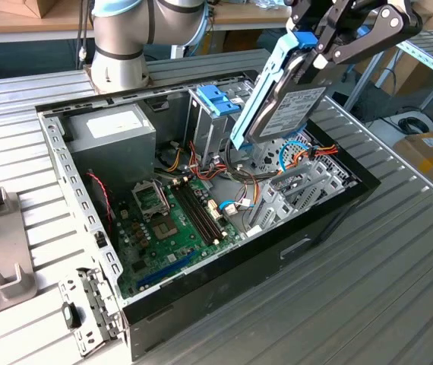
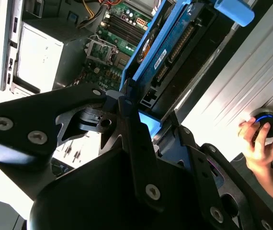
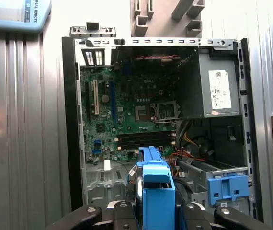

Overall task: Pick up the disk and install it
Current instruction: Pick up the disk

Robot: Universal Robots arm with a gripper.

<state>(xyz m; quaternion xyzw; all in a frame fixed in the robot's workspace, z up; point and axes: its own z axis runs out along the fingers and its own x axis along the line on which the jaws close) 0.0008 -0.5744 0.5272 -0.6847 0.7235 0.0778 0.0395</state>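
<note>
Though partly behind jaws, disk [image 1: 291, 108] aloft

The exterior view hangs high and looks down at a slant, diagonally across the ribbed aluminium bench [image 1: 399, 289]. From middling range it takes in the whole open black computer case [image 1: 239, 281]. The first wrist view looks almost straight down into that case from well above. The second wrist view sits very near the black pincer [image 2: 136, 112], tilted, looking along it past the gripped blue-framed dark metal disk [image 2: 175, 43]. All three share the green motherboard [image 3: 127, 110] and the grey power-supply box [image 3: 218, 86].
</note>
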